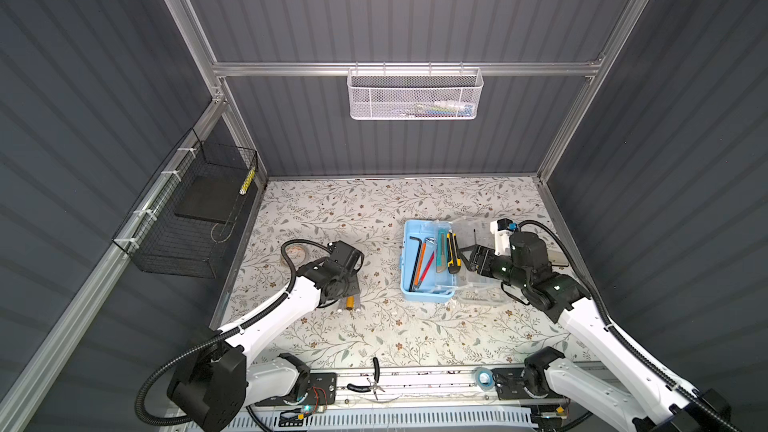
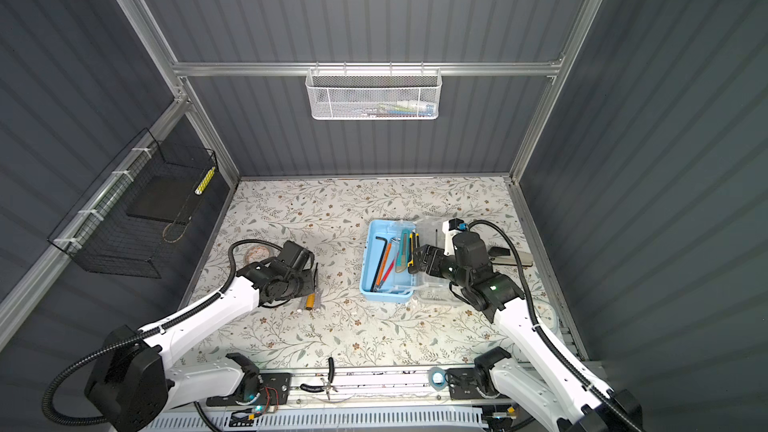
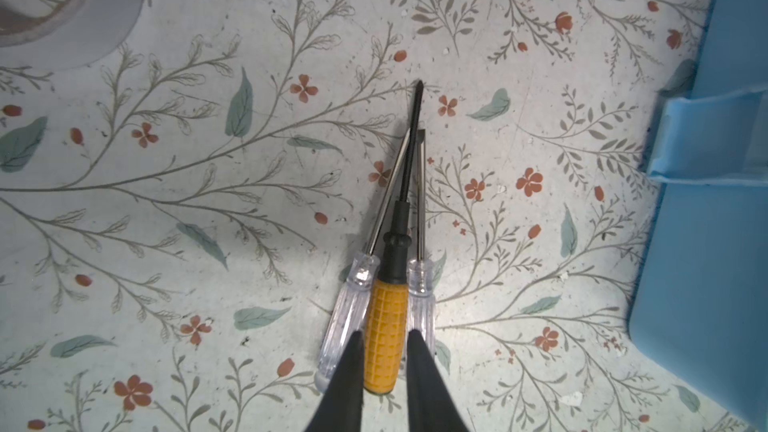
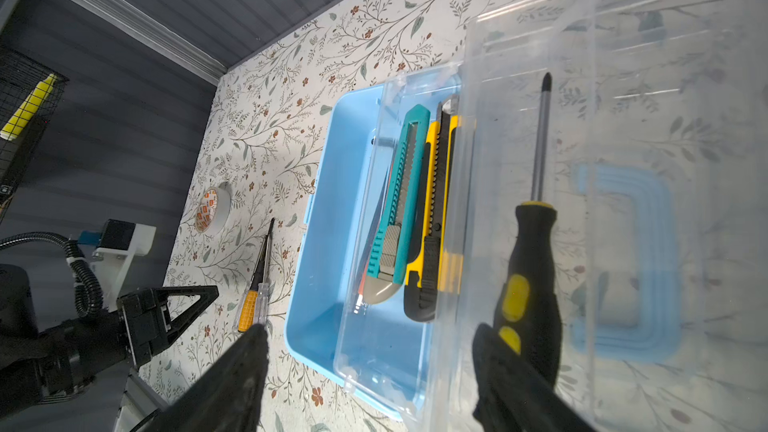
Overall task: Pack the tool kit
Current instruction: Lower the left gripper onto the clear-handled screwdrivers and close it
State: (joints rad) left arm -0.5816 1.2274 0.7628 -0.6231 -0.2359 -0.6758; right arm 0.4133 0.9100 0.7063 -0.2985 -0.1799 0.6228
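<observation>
Left gripper (image 3: 385, 340), nearest me: partly closed above the handle of the yellow-handled screwdriver (image 3: 388, 309), which lies on the table (image 3: 166, 243) between two clear-handled screwdrivers (image 3: 353, 305), both touching it. I judge the step to be the approach to the grasp. I would then raise it straight up and slowly, since the neighbours touch it and a sideways pull could drag or roll them. Farther on, toward the right arm, the light-blue box (image 1: 428, 296) stands open. It holds a hex key (image 1: 415, 238), the teal utility knife (image 4: 401, 201) and the yellow-black utility knife (image 4: 436, 209), all lying lengthwise; I would lay this one parallel to them. The clear lid (image 4: 623, 76) lies folded back beside the box, with a black-handled screwdriver (image 4: 532, 251) resting on it. Right gripper (image 4: 370, 329): spread wide over box and lid, gripping nothing. I would draw it aside before crossing.
</observation>
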